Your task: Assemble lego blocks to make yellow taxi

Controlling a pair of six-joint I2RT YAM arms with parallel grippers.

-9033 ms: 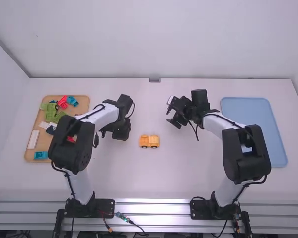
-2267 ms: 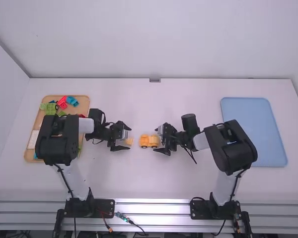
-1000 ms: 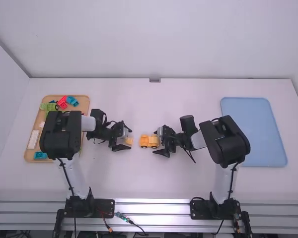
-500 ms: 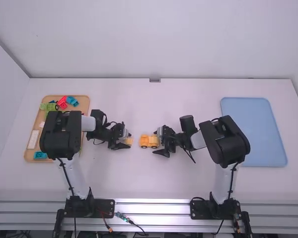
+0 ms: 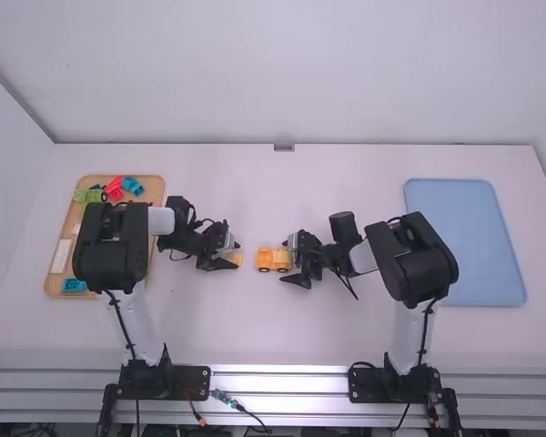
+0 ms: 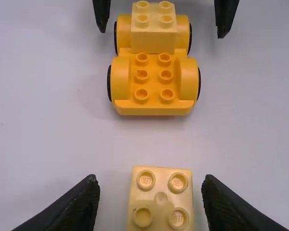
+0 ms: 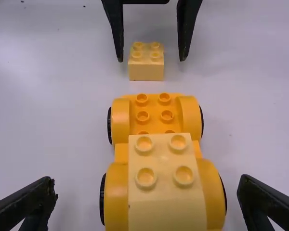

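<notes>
High view: left gripper [image 5: 236, 252], open, a yellow block [image 5: 237, 259] between its fingers. Right gripper [image 5: 287, 259], open, at the right end of the yellow car [image 5: 267, 261], which stands on the table [image 5: 255, 323] between the two grippers. Wooden tray [image 5: 49, 284], far left, holding green, red, blue and white blocks. Blue tray [image 5: 464, 241], far right.

Left wrist view: left gripper [image 6: 151, 185], fingers parted, clear of the yellow block's sides; car near, apart from that block.

Right wrist view: right gripper [image 7: 147, 187], fingers spread, one either side of the car, touching neither side; pale yellow block [image 7: 166, 178] on the car's near end.
</notes>
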